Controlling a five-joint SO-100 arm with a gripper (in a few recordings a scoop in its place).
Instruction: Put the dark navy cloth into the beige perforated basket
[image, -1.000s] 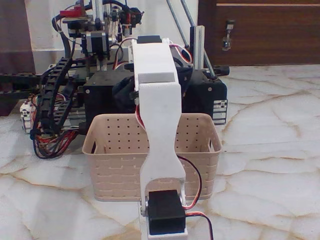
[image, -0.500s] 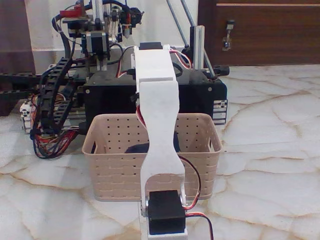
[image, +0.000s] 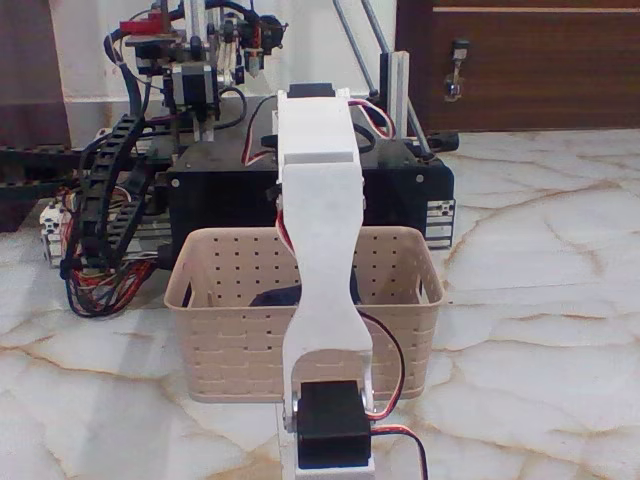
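Note:
The beige perforated basket stands on the marble floor in the middle of the fixed view. The dark navy cloth lies inside it, a dark heap showing over the near rim just left of my arm. My white arm rises in front of the basket and reaches over it, seen from behind. The gripper end sits behind the arm's upper link, above the basket's far side, so its fingers are hidden. The cloth lies low in the basket, well below the wrist.
A big black machine box with cable chains and red and black wires stands right behind the basket. A wooden door closes the back right. Open marble floor lies to the right and front left.
A second ago the cloth hung dark by the wrist above the basket. It has dropped into the basket and lies there, and the arm's upper link has dipped slightly.

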